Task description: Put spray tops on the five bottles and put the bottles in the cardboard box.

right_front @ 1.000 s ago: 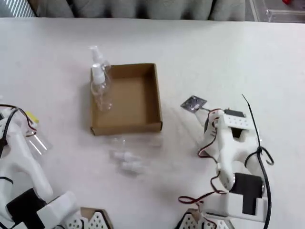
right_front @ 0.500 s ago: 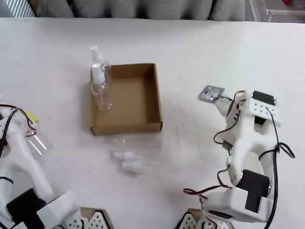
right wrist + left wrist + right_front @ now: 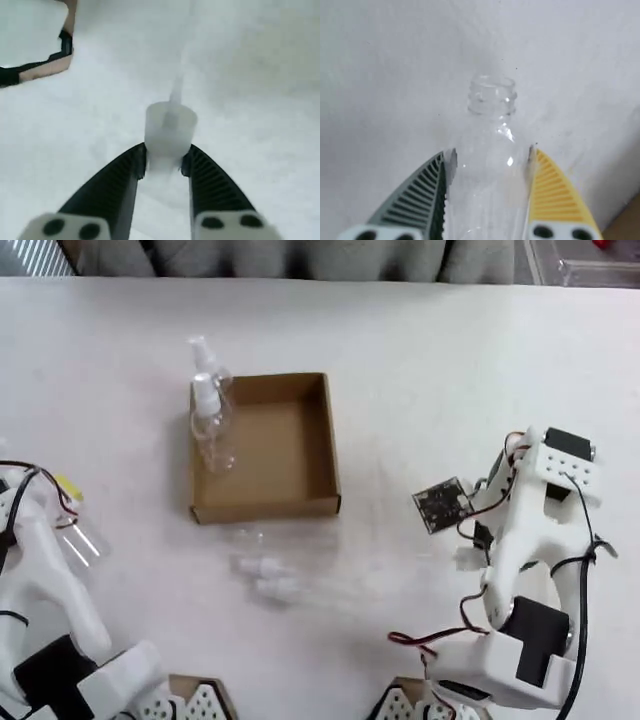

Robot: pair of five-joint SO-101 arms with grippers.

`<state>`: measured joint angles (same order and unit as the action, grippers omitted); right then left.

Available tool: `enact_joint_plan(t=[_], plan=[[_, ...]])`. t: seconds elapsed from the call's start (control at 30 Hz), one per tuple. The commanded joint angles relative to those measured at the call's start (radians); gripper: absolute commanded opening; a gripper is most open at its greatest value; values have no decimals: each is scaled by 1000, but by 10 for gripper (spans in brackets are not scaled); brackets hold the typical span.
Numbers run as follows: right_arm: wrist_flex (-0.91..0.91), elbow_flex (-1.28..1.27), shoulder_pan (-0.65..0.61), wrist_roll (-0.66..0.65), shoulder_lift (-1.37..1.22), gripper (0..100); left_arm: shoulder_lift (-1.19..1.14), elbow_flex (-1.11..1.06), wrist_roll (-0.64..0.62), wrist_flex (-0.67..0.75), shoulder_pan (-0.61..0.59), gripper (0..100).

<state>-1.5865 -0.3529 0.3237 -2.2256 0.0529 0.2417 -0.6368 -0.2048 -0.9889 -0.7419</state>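
My left gripper [image 3: 487, 156] is shut on a clear bottle [image 3: 489, 150] with a bare, open neck. In the high view that bottle [image 3: 82, 541] lies low by the left arm [image 3: 40, 570] at the table's left edge. My right gripper [image 3: 164, 156] is shut on a white spray top [image 3: 170, 129], its thin tube pointing away over the table. The right arm [image 3: 530, 540] stands to the right of the cardboard box [image 3: 300, 502]. Two capped bottles [image 3: 212, 425] stand at the box's left wall. Loose spray tops [image 3: 265, 577] and a clear bottle [image 3: 330, 590] lie in front of the box.
Part of an arm base [image 3: 45, 67] shows far off in the right wrist view. The white table [image 3: 450, 360] stretches bare behind and to the right of the box. Both arm bases [image 3: 480, 680] sit at the front edge.
The right arm has swung right, away from the box, then drawn back toward the front with its wrist turned. The left arm and the bottles have stayed put.
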Motion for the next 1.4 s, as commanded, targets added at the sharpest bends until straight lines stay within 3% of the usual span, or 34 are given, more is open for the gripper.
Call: enact_joint_plan(t=[0.0,0.2,0.37,0.57,0.63,0.73,0.97,1.07,1.2,1.37], plan=[[131,-12,-2,74,5,243,47,6,8,28,-4,57],[239,-58,-22,186,15,276,47,6,8,28,-4,57],[236,31,-22,446,44,267,47,6,8,28,-4,57],[234,51,15,726,145,94,47,6,8,28,-4,57],[234,51,24,839,171,14,47,6,8,28,-4,57],[234,51,53,1046,196,43,47,6,8,28,-2,57],[225,49,137,1754,206,13,45,5,9,26,28,57],[214,26,156,1975,196,16,45,5,9,25,28,56],[260,-68,140,2174,199,16,51,-20,9,44,28,56],[369,-184,136,2265,199,16,51,-32,9,69,30,54]])
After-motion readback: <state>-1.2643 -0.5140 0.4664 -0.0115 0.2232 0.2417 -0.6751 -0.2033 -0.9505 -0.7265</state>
